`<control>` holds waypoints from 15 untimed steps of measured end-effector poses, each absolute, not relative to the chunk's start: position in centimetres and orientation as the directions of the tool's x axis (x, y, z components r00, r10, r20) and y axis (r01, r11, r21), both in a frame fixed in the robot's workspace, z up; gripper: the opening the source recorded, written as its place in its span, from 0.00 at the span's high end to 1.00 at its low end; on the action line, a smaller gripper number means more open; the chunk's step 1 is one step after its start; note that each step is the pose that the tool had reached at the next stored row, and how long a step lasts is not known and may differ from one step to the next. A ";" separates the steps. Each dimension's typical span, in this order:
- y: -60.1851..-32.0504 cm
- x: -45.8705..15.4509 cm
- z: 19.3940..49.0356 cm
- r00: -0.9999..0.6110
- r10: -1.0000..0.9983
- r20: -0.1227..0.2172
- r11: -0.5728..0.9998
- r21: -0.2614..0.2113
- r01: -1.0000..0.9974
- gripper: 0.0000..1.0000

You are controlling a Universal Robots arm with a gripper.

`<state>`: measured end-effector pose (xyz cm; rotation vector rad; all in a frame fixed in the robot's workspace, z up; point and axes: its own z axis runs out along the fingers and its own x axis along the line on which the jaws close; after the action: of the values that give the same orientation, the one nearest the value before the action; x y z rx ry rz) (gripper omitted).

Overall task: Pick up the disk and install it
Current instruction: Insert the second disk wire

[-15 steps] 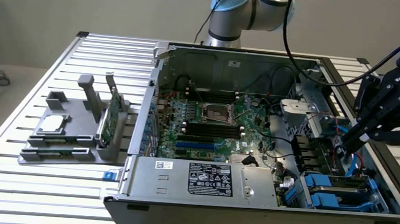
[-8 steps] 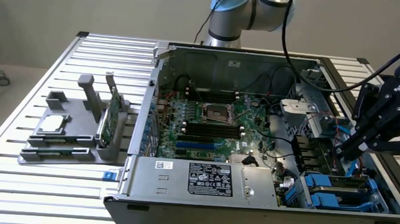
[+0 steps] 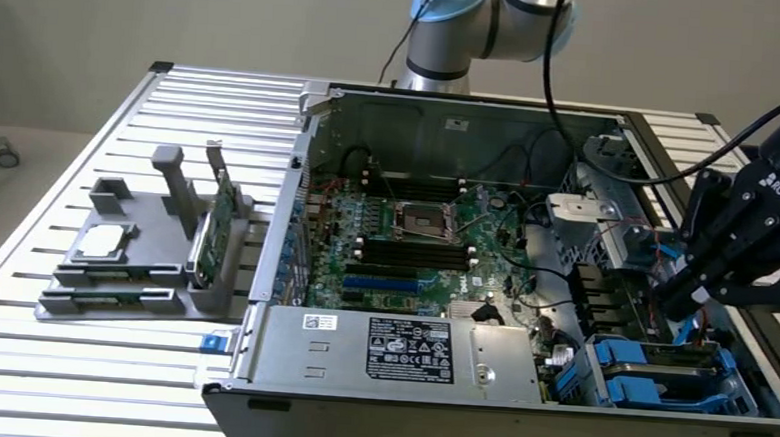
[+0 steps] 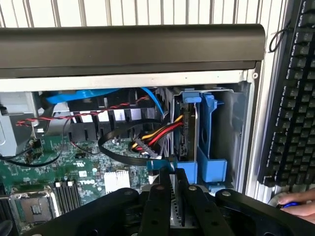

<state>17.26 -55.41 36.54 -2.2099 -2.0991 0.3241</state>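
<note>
My gripper (image 3: 680,294) reaches down into the open computer case (image 3: 299,174) at the exterior view's right, over the drive bays. In the wrist view the two black fingers (image 4: 158,201) stand close together. Just beyond them a drive in a blue carrier (image 4: 197,132) stands upright in its bay, with red, yellow and black cables plugged in. Blue-railed bays (image 3: 649,377) show at the case's front right corner.
The motherboard (image 3: 403,239) fills the case floor, with the power supply (image 3: 397,354) along the front. A grey stand (image 3: 134,265) on the slatted table holds a green card (image 3: 209,229) and a small silver processor (image 3: 101,243). A keyboard (image 4: 295,98) and a person's hand (image 4: 300,206) lie beyond the case wall.
</note>
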 end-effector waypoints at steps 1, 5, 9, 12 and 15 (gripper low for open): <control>-55.7 17.3 36.4 0.040 0.994 -0.100 -0.060 -0.198 0.978 0.84; -56.4 17.2 35.9 0.034 0.995 -0.097 -0.052 -0.192 0.980 0.84; -57.1 17.2 35.4 0.025 0.995 -0.093 -0.042 -0.189 0.981 0.84; -57.4 17.0 34.9 0.011 0.996 -0.088 -0.027 -0.188 0.982 0.84; -57.4 16.8 34.6 -0.012 0.997 -0.082 -0.004 -0.184 0.983 0.84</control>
<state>16.85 -57.37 34.56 -2.1565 -2.1654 0.2905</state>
